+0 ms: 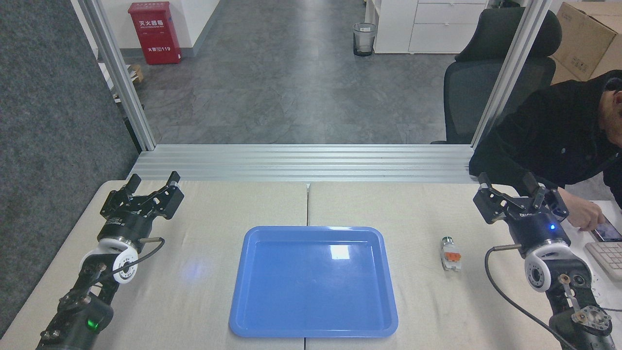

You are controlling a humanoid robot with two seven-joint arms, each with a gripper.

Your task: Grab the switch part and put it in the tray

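Blue and glossy, the tray [313, 282] lies in the middle of the table [204, 291]. My left gripper [152, 181] and my right gripper [505, 181] both stand wide, holding nothing. The switch part [450, 253] lies right of the tray, near my right gripper.

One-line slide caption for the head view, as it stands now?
Both open grippers, left and right, hover above the table while the switch part lies right of the empty blue tray.
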